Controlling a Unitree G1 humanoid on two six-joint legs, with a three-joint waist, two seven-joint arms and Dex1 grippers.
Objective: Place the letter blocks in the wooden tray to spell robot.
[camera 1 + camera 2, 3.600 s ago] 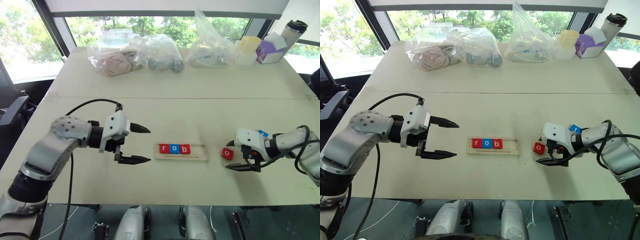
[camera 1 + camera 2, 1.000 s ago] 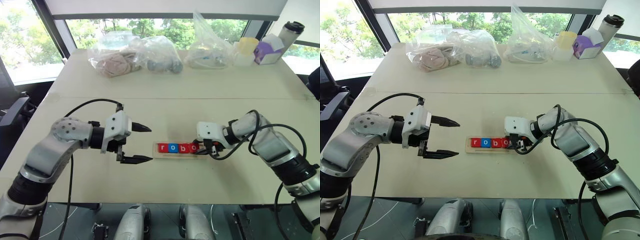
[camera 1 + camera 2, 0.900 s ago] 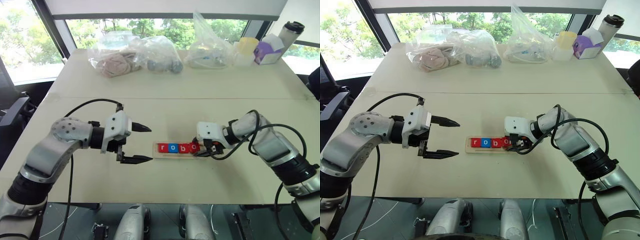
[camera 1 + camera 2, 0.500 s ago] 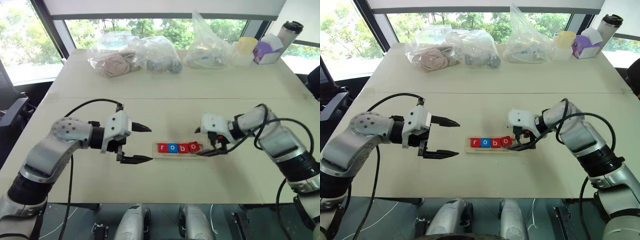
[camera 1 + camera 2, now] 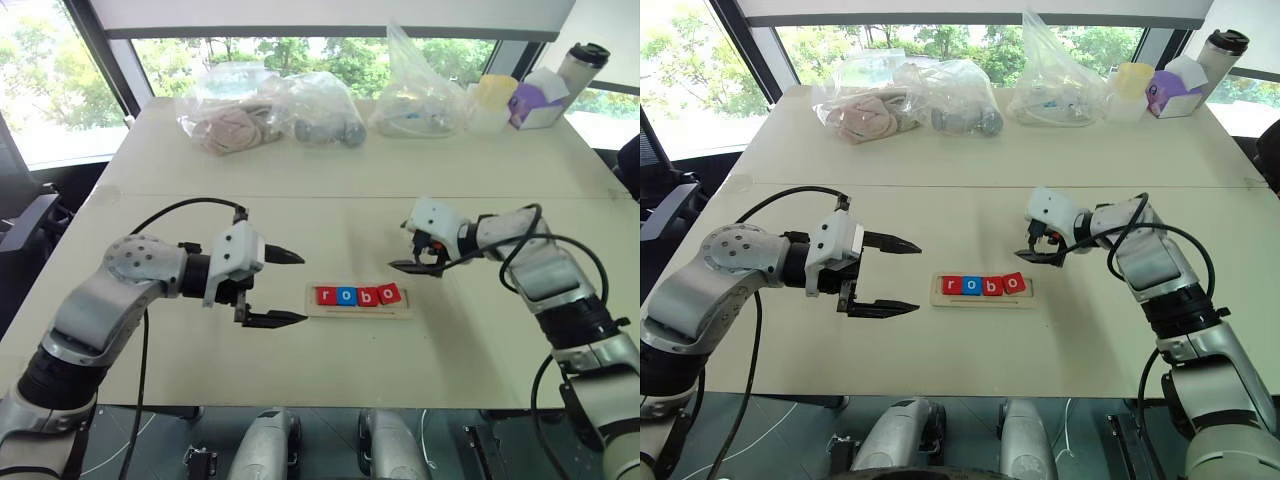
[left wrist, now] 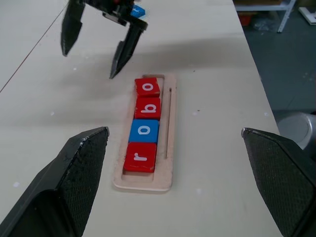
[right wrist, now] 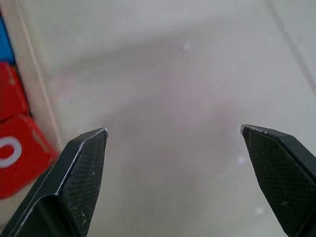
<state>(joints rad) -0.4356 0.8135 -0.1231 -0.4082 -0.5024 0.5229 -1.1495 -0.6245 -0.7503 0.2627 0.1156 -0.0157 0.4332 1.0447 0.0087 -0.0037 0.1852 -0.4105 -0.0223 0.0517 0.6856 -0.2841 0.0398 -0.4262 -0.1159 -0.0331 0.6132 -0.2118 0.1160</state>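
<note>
You have four square letter blocks [image 5: 358, 295] reading r, o, b, o lying in the long pale-wood tray [image 5: 360, 312] mid-table, the last red o tilted; your right gripper [image 5: 412, 252] hangs wide open and empty just beyond the tray's right end; your left gripper [image 5: 285, 288] gapes empty beside its left end.

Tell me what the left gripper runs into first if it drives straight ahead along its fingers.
Likely the wooden tray at its r end, where the red r block sits. The left gripper is open and angled slightly down toward it, with bare table between. Depth is uncertain, so it might touch the table just short of the tray.
</note>
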